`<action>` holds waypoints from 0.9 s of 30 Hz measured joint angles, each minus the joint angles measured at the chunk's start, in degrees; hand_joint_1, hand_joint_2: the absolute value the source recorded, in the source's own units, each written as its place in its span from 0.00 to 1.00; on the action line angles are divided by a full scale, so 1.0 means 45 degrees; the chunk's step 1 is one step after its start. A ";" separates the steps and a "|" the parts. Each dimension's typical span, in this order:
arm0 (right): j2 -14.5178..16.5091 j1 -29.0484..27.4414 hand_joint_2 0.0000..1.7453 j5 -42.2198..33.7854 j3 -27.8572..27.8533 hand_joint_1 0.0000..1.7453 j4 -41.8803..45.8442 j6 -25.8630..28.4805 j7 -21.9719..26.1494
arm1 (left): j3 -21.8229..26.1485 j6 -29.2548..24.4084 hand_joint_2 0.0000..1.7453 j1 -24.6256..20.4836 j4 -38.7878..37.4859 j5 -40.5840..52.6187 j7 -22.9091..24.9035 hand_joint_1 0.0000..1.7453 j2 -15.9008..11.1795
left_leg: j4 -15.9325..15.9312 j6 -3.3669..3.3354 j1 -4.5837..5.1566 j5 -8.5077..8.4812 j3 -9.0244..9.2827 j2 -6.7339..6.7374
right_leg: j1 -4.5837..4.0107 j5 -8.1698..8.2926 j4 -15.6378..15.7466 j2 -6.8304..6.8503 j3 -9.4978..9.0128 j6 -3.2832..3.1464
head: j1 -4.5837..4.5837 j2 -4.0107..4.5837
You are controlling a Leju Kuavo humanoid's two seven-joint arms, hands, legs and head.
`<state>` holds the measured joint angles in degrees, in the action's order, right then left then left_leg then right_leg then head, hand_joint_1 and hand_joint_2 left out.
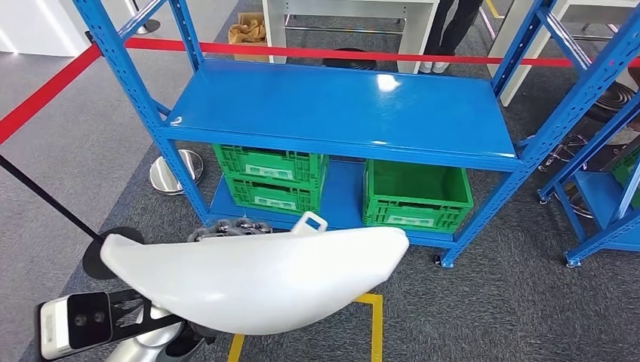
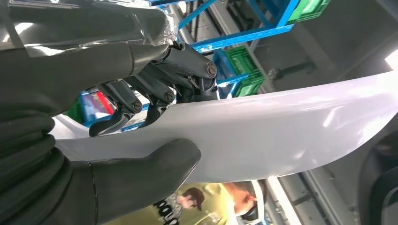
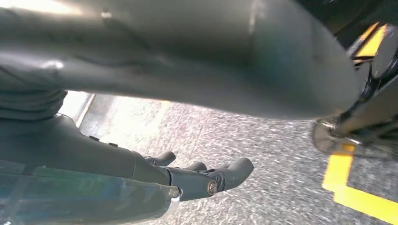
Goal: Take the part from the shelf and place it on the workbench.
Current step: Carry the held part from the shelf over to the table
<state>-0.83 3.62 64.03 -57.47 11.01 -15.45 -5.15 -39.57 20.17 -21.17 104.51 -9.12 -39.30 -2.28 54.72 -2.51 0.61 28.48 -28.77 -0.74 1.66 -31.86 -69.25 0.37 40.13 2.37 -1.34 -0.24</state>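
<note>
The part [image 1: 256, 283], a long white curved shell with a small loop tab on its upper edge, is off the shelf [image 1: 340, 109] and held in the air low in the head view, in front of the shelf's lower level. The left robot hand [image 2: 155, 122] grips it near one end: in the left wrist view the dark fingers [image 2: 141, 101] curl over one edge of the white surface while the thick thumb [image 2: 155, 164] presses against the opposite face, so the shell is clamped between them. In the head view the tips of those fingers show at the part's top edge. The right robot hand [image 3: 187, 176] hangs over grey carpet [image 3: 263, 154] beside a yellow floor line [image 3: 361, 199]; its fingers are loosely extended, apart, with nothing in them. The shelf's blue top board is bare and glossy, and below it stand green crates [image 1: 343, 188], two stacked at the left and one open at the right. A red barrier tape [image 1: 362, 54] runs behind the shelf, and a person's legs [image 1: 449, 30] stand beyond it by a white stand.
</note>
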 joint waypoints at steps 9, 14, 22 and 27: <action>0.0051 -0.0100 0.00 0.0611 0.0459 0.00 -0.0004 -0.0364 -0.0221 | -0.0097 0.0097 1.00 -0.0160 -0.0261 0.0269 0.0176 1.00 0.0046 | 0.0346 0.0390 0.0012 -0.0692 -0.0905 -0.0889 | -0.0029 0.0490 0.2612 -0.0934 -0.2657 -0.0262 | -0.0006 0.0000; 0.0124 -0.0072 0.00 0.0780 0.0635 0.00 0.0006 -0.0466 -0.0297 | -0.0097 0.0102 1.00 -0.0273 -0.0270 0.0335 0.0341 1.00 0.0039 | 0.1844 0.0750 -0.0064 0.0240 -0.1784 -0.0296 | 0.0024 0.0678 0.2669 -0.0168 -0.2477 -0.0612 | -0.0106 0.0000; 0.0197 -0.0056 0.00 0.1045 0.0941 0.00 0.0006 -0.0634 -0.0317 | -0.0089 -0.0039 1.00 -0.0606 -0.0269 0.0541 0.0878 1.00 0.0041 | 0.0903 0.0804 -0.0158 -0.0252 -0.0692 0.1018 | -0.0032 0.0760 0.2649 0.1094 -0.2336 -0.0485 | -0.0143 0.0000; 0.0204 -0.0004 0.00 0.1168 0.1064 0.00 0.0006 -0.0691 -0.0243 | -0.0080 -0.0101 1.00 -0.0729 -0.0264 0.0546 0.0896 1.00 0.0061 | 0.0326 0.0310 -0.0106 -0.0320 -0.0599 0.0691 | -0.0057 0.0557 0.2438 0.1259 -0.2275 -0.0115 | -0.0091 0.0000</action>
<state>0.09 3.60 69.29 -52.69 11.04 -18.56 -6.24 -39.93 19.71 -24.46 103.32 -6.67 -35.27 -2.01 56.18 -1.12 0.13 27.04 -31.46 2.36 1.40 -29.35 -58.28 6.03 29.89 1.85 -1.76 -0.24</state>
